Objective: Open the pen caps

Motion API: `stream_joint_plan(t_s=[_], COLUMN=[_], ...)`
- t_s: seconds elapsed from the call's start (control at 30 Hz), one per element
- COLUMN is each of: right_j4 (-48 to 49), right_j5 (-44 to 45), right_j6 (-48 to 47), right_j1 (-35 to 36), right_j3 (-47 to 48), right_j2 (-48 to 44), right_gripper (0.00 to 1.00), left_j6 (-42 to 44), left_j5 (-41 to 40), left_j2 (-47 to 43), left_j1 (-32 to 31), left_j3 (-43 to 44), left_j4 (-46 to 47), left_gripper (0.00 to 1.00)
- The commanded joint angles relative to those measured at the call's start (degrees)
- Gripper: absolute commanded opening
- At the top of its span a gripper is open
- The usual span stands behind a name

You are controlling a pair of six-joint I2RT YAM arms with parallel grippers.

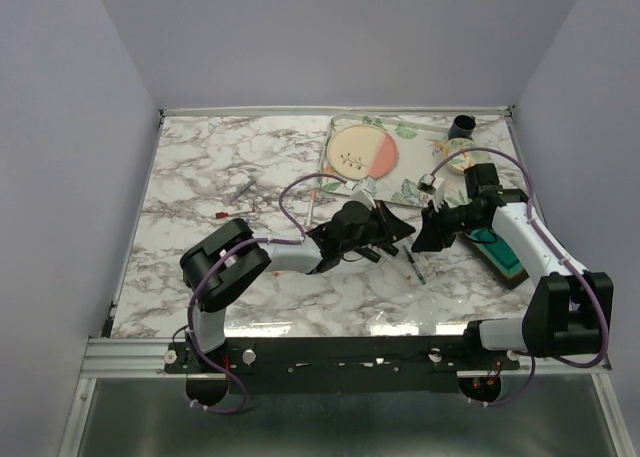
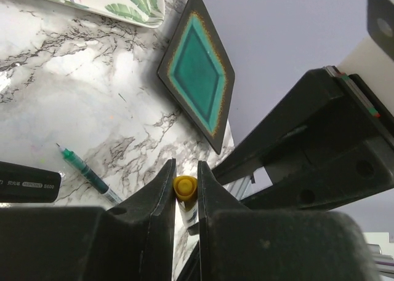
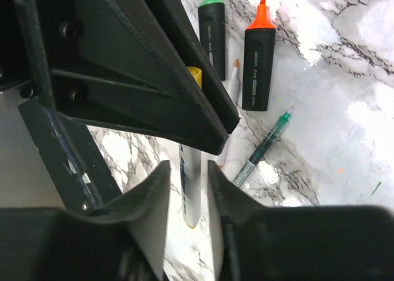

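1. Two loose items lie nearest you on the marble table [image 1: 200,177]: the thin green pen [image 3: 265,147] and, to its right, the teal dish [image 2: 197,72]. Route no motion over either.
2. Mid-table, check the left gripper [image 2: 185,169]. It is clenched on the yellow cap [image 2: 184,187], with one finger pressed against each side. The cap sits on the end of the white pen barrel [image 3: 189,198], between the two grippers.
3. Check the right gripper [image 3: 188,170]. Its fingers straddle the barrel, but a sliver of background shows on each side, so it is not gripping. Confirm a firm hold before you pull.
4. Draw the two grippers apart straight along the barrel's axis. A sideways or twisting pull would likely lever the small cap out of the fingers.
5. Mind the green highlighter [image 3: 211,23] and the orange highlighter [image 3: 258,59], which lie on the table well below the barrel. Lift slightly if the barrel drags toward them.
6. Farther off lies the leaf-patterned tray [image 2: 129,7]. Stop the pull well short of it.
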Motion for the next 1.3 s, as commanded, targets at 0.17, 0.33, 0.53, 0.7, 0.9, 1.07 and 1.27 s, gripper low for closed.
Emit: stream_joint_plan(t_s=[0.17,0.33,0.53,0.7,0.9,1.07,1.27], right_j4=[0.47,0.30,0.04,-0.06,6.35,8.73,8.91], right_j5=[-0.75,-0.40,3.73,6.46,18.63,25.09,24.83], right_j6=[1.15,1.06,0.01,-0.17,5.96,8.44,9.23], right_j1=[3.39,4.27,6.55,10.94,11.04,10.95,10.95], right_j3=[1.44,1.35,0.30,-0.40,-2.95,-2.69,-1.90], right_j2=[0.29,0.03,-0.42,0.20,-0.16,5.46,8.37], right_gripper=[0.44,0.01,0.01,0.01,0.01,0.12,0.18], left_j6=[-3.63,-3.91,-2.85,-1.71,3.47,7.78,9.54], left_j5=[0.95,-0.98,-15.74,-18.13,-14.79,-14.78,-17.33], left_j2=[-1.95,-4.58,-16.09,-24.17,-30.85,-39.90,-55.99], left_j1=[-0.09,0.87,8.51,18.61,20.04,18.02,16.44], left_j3=[-0.20,-2.12,-11.87,-16.01,-17.77,-25.32,-34.73], left_j4=[6.49,6.33,-2.90,-7.90,-14.57,-23.89,-40.33], left_gripper=[0.00,0.00,0.00,0.00,0.00,0.00,0.00])
